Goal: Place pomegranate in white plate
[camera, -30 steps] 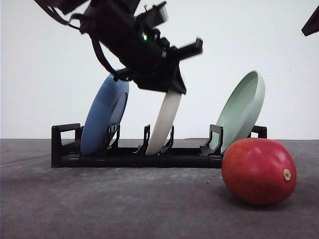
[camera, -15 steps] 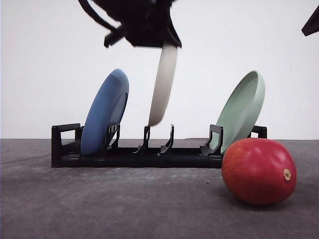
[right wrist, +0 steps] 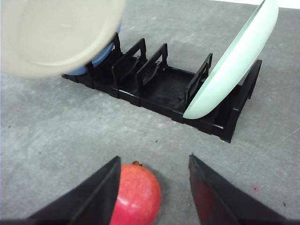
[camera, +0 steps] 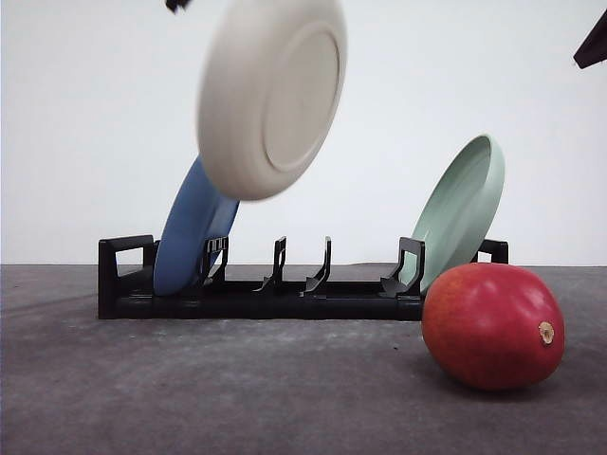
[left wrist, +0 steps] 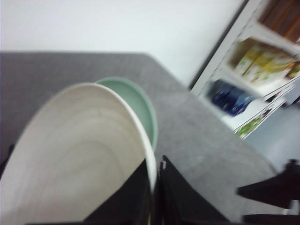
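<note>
The white plate (camera: 270,95) hangs in the air above a black dish rack (camera: 285,284), tilted so its foot ring faces the front camera, held at its rim by the left gripper (left wrist: 154,187), whose fingers (left wrist: 176,197) are pinched thin on the plate's edge in the left wrist view. The pomegranate (camera: 492,326) sits on the grey bench (camera: 190,398) just in front of the rack's right end, its tan stem nub turned to the right. A blue plate (camera: 190,237) and a pale green plate (camera: 460,209) lean in the rack's outer slots; the middle slots stand vacant.

The right gripper (right wrist: 154,187) hovers above and to the right of the fruit with its fingers (right wrist: 101,192) spread wide to either side, gripping nothing.

The fruit looks firm, smooth-skinned and fairly heavy for its size, and its round form suggests it would roll if nudged; a hold across its widest middle, fingers on opposite flanks and clear of the nub, appears the safest. The plate looks rigid and matte, likely breakable if dropped, and an edge pinch leaves it free to swing.

No brand or legible writing appears on the plates, rack or fruit. Blurred packages on a shelf (left wrist: 262,70) in the left wrist view cannot be read.
</note>
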Robot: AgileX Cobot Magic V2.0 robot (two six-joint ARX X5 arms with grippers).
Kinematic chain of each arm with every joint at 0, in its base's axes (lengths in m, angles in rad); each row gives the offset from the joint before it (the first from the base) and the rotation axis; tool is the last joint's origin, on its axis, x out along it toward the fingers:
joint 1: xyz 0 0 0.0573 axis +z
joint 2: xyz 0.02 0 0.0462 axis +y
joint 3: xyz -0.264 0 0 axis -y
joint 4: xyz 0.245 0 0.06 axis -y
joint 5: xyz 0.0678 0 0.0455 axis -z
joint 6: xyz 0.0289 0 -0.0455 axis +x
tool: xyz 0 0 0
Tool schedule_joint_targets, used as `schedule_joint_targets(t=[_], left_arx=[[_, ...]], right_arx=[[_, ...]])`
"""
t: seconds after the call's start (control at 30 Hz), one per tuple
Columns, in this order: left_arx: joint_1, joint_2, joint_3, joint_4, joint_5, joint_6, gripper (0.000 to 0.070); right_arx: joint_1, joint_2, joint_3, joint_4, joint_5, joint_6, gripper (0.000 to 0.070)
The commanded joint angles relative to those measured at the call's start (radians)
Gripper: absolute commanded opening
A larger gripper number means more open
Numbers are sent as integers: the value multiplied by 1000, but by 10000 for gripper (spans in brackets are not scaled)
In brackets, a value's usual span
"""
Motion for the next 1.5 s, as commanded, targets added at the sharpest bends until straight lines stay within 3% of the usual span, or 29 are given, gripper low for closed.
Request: schedule_joint_targets(t=[0.0,0.33,0.53,0.6,0.8,1.17,1.27,1.47], left_arx=[[-12,-36,-33,37,1,-12,6],[-15,-286,-326,249,1,-35,6],[-35,-352,-443,258,1,6,6],[-50,-350,-455,221,1,59,6],[-99,-288,-455,122,1,312,6],[-201,-29,-455,125,-6,805,6],[-230,30,-455,127,-74,846,6],[-291,105,-455,127,-213,847,6]], right_arx=[[5,2,16,8,-2,-2,291],[5,2,16,8,-2,-2,290],[5,2,16,8,-3,-2,291],[5,2,16,8,-3,-2,291],[5,2,16,8,-3,0,290],[5,2,16,8,-3,0,291],[5,2,16,8,-3,0,291],[5,2,16,8,-1,-1,291]])
